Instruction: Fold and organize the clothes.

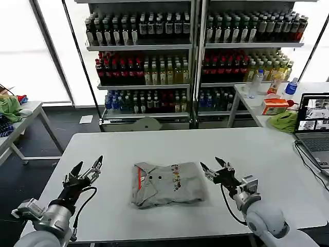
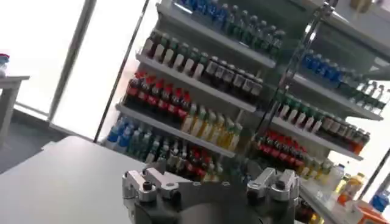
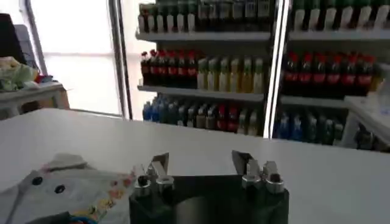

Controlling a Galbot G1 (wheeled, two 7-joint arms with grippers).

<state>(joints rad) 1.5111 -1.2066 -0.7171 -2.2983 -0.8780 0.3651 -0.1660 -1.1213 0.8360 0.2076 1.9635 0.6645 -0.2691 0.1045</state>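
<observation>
A light grey shirt (image 1: pixel 168 183) lies folded into a compact bundle in the middle of the white table (image 1: pixel 128 146). Its red collar trim, dark buttons and small colourful print face up. My left gripper (image 1: pixel 90 162) hovers open well above the table, a hand's width to the left of the shirt, with nothing between its fingers. My right gripper (image 1: pixel 211 163) stands open close to the shirt's right edge, not touching it. In the right wrist view the shirt (image 3: pixel 55 189) lies beside the open right gripper (image 3: pixel 200 157). The left wrist view shows the left gripper's (image 2: pixel 207 182) mounts spread wide.
A laptop (image 1: pixel 314 128) with a cable sits at the table's right edge. Bright green cloths lie on a side table at the back right (image 1: pixel 284 121) and on another at the far left (image 1: pixel 9 108). Shelves of bottles (image 1: pixel 195 56) stand behind the table.
</observation>
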